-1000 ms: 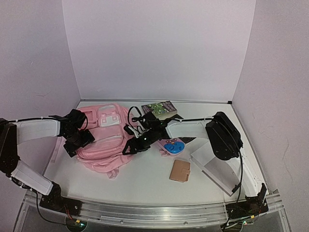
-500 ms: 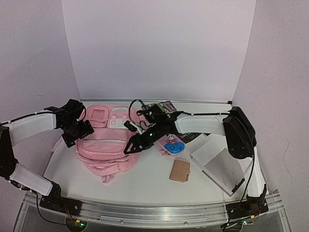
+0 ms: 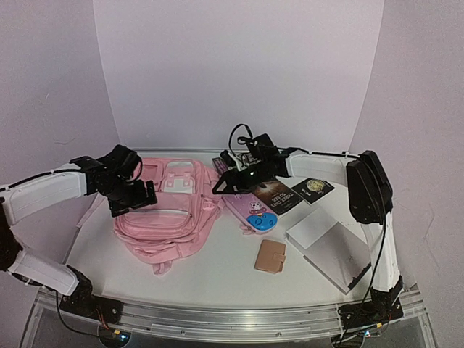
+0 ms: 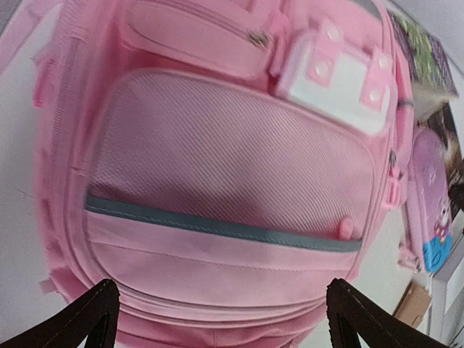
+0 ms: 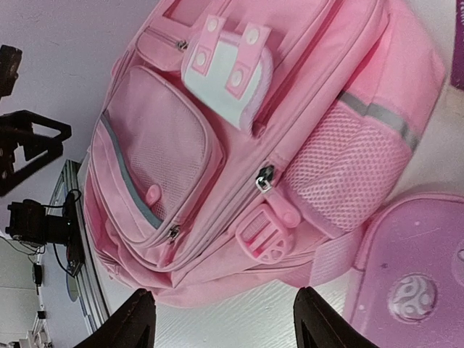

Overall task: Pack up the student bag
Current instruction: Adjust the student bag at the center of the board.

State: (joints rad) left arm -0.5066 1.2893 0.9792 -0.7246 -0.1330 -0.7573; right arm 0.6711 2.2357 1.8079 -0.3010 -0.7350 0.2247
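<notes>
The student bag [image 3: 170,214] is a large pink backpack lying flat on the table, front pockets up. It fills the left wrist view [image 4: 232,167] and most of the right wrist view [image 5: 239,145]. My left gripper [image 3: 134,203] hovers over the bag's left side, jaws wide open with nothing between them [image 4: 221,326]. By the bag's upper right edge my right gripper [image 3: 226,183] is also open and holds nothing. Bare table and the bag's side buckle [image 5: 262,235] show past its fingers [image 5: 232,326].
A pink oval case with a blue patch [image 3: 254,212] lies just right of the bag. A brown wallet [image 3: 270,255] and a white notebook [image 3: 328,245] are nearer the front. A dark book [image 3: 279,194], a black card [image 3: 313,187] and a green patterned book [image 3: 246,159] sit further back.
My right gripper has pulled back to the right, off the bag's front to its upper right edge. My left gripper has moved right, over the bag. The bag now lies flatter.
</notes>
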